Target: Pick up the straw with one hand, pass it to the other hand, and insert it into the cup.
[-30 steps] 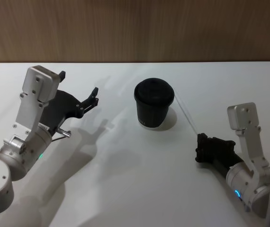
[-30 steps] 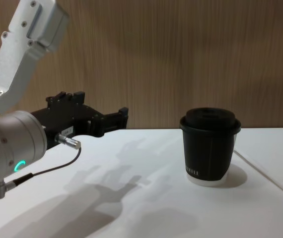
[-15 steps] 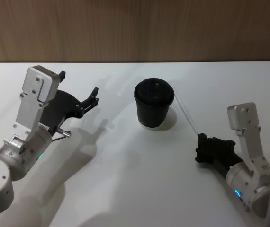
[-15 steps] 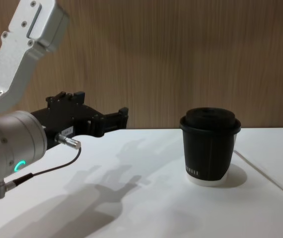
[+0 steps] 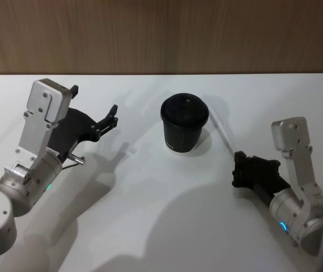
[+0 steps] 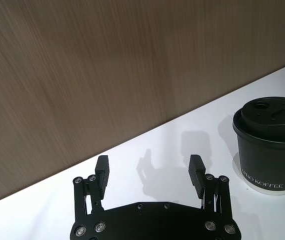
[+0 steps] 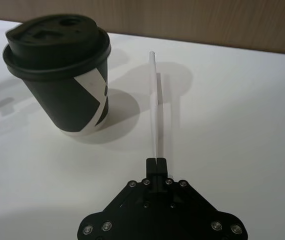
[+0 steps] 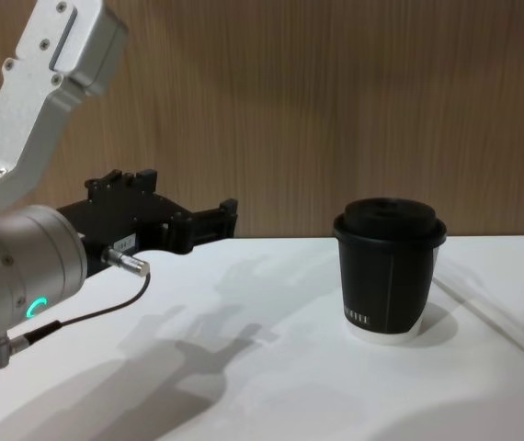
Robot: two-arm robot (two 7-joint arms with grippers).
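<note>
1. Nudged slightly forward and towards the cup point(image 5: 184, 124) since half a second ago, the right pincer point(image 5: 236, 160) carries the straw point(image 5: 221, 131) with it; the left pincer point(image 5: 95, 101) and the cup have not shifted.
2. Seen from the head, the left pincer hangs over the left of the desk point(image 5: 150, 215), its fingers spread wide, well apart from the cup.
3. The right wrist view gives what the head view cannot: the two fingertips pressed together on the straw's near end, pinching it.
4. The chest view catches just a black corner of the right pincer at its right edge, low, with the cup upright on the desk, lid on.
5. The straw's long axis runs from the right pincer away from the robot and slightly leftward. Its free end points at the wooden wall point(image 5: 161, 34), passing just right of the cup without touching it.
6. The straw's shadow lies on the desk close beside it.
</note>
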